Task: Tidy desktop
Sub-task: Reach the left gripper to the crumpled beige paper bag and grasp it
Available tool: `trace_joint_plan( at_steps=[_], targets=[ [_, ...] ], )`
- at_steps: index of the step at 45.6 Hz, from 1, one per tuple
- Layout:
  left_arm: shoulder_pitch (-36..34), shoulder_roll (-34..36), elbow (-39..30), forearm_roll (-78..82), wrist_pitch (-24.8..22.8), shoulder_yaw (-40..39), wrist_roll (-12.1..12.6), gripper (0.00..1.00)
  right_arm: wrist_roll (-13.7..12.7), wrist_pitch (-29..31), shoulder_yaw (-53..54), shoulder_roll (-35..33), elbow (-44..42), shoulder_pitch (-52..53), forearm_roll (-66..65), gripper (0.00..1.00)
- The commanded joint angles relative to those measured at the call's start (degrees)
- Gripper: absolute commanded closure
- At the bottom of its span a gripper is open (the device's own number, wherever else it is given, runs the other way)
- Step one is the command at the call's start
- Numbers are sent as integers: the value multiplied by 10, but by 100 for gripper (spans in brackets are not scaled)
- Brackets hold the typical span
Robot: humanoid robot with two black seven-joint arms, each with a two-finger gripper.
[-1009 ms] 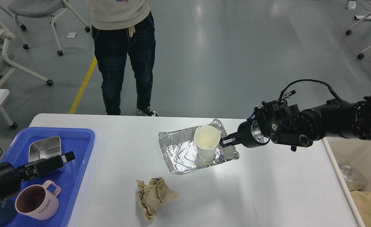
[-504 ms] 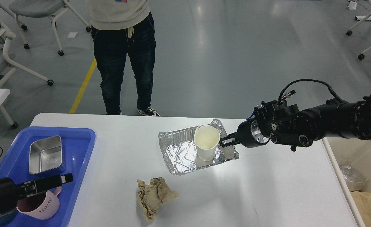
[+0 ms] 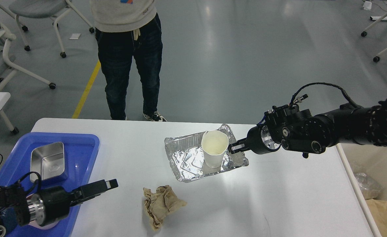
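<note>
Two black arms of mine reach over the large white rectangular desktop (image 3: pixel 278 197), which fills the lower part of the head view and runs off its bottom edge. No writing can be read anywhere at this moment. At far left, my left arm lies low across the blue plastic tray (image 3: pixel 81 144), hiding whatever sits in the tray's near end; only the shiny steel rectangular tin (image 3: pixel 47 161) shows clearly. My left gripper (image 3: pixel 103 187) points right, past the tray's edge, over bare tabletop; its fingers look pressed together and hold nothing. Just right of it lies a crumpled brown paper wad (image 3: pixel 162 204). Further back, a crinkled aluminium foil tray (image 3: pixel 186 164) holds an upright white paper cup (image 3: pixel 214 148). My right arm stretches in level from the right, its gripper (image 3: pixel 236 147) at the cup's right side; the fingertips are small and dark, so I cannot tell whether they pinch it.
</note>
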Motion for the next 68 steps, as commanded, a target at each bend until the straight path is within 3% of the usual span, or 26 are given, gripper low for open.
trace_joint_plan(
  at_steps=[1,4,7,15,21,40,45,49,55,58,64,68],
  targets=[
    [-9,-60,34,4,2,5,43,4,0,-1,0,-1,0,0,0,100],
    [-19,-96,71,8,3,15,98,4,0,-1,0,-1,0,0,0,100],
    [-30,-127,106,11,3,25,118,4,0,-2,0,-1,0,0,0,100],
    [-51,-187,163,12,4,41,115,4,0,-3,-1,-1,0,-1,0,100],
    [-67,-227,188,12,3,54,96,4,0,-3,-1,-1,0,-2,0,100],
    [-83,-244,198,38,4,113,94,6,0,-6,-1,-1,-1,-5,0,100],
    [-88,-261,201,45,4,125,91,19,0,-6,0,-1,-1,-5,0,100],
    [-89,-262,202,59,4,135,92,52,0,-6,0,-1,-1,-5,0,100],
    [-90,-263,202,72,4,146,87,74,0,-7,0,-2,-2,-5,0,100],
    [-89,-262,202,72,4,146,73,83,0,-7,0,-1,-2,-5,0,100],
    [-91,-256,200,71,4,145,15,92,0,-7,1,-1,-3,-5,0,100],
    [-91,-251,199,71,5,145,0,99,0,-8,1,-1,-3,-5,0,100]
  ],
)
